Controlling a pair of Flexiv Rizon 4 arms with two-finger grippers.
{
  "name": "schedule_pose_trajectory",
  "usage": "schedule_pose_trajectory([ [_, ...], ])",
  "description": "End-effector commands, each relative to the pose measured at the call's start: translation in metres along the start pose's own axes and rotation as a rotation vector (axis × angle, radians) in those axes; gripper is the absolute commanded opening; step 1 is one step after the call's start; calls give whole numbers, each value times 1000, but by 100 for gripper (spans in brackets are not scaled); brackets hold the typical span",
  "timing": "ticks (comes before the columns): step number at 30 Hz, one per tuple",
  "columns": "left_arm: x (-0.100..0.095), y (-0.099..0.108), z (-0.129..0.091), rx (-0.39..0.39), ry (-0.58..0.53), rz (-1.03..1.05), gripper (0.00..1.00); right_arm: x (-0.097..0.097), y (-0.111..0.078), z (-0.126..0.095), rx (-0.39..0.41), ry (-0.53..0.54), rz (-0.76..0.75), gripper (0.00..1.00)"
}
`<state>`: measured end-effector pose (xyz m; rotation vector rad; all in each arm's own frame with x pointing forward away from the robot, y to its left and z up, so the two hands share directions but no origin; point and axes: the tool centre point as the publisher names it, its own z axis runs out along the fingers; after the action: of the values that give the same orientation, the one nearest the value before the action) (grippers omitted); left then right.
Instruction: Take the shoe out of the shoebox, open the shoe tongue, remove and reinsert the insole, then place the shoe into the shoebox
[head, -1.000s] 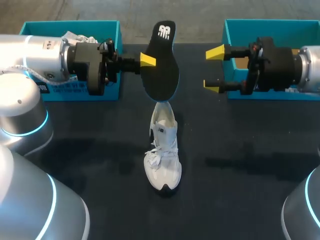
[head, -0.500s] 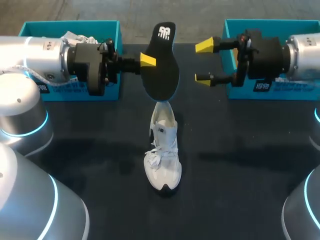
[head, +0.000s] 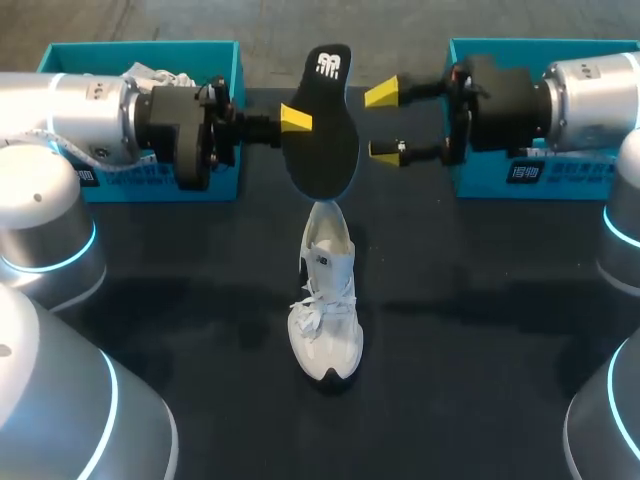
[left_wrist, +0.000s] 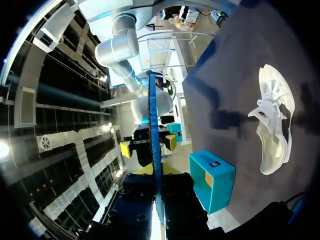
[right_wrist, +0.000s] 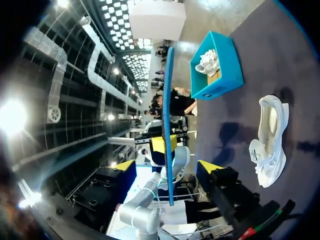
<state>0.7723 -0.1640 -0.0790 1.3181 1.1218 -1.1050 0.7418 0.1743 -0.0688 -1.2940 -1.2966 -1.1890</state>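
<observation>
Above the heel of the shoe (head: 327, 305), which lies on the dark surface (head: 480, 300), the insole (head: 322, 120) is level, grasped by the left end effector (head: 300, 122); it does not touch the shoe. The right end effector (head: 384, 124) hangs just beside the insole, released, fingers spread.
</observation>
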Motion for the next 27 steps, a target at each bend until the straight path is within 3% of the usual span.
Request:
schedule_pose_trajectory([
  [1, 0, 1, 3, 0, -3, 0, 0, -4, 1, 12, 3, -1, 7, 62],
  [3, 1, 1, 4, 1, -4, -3, 0, -5, 0, 14, 7, -3, 12, 49],
  [21, 4, 2, 12, 5, 5, -18, 0, -7, -6, 40, 59, 12, 22, 46],
  [27, 5, 2, 13, 5, 6, -18, 0, -8, -7, 45, 67, 18, 21, 37],
])
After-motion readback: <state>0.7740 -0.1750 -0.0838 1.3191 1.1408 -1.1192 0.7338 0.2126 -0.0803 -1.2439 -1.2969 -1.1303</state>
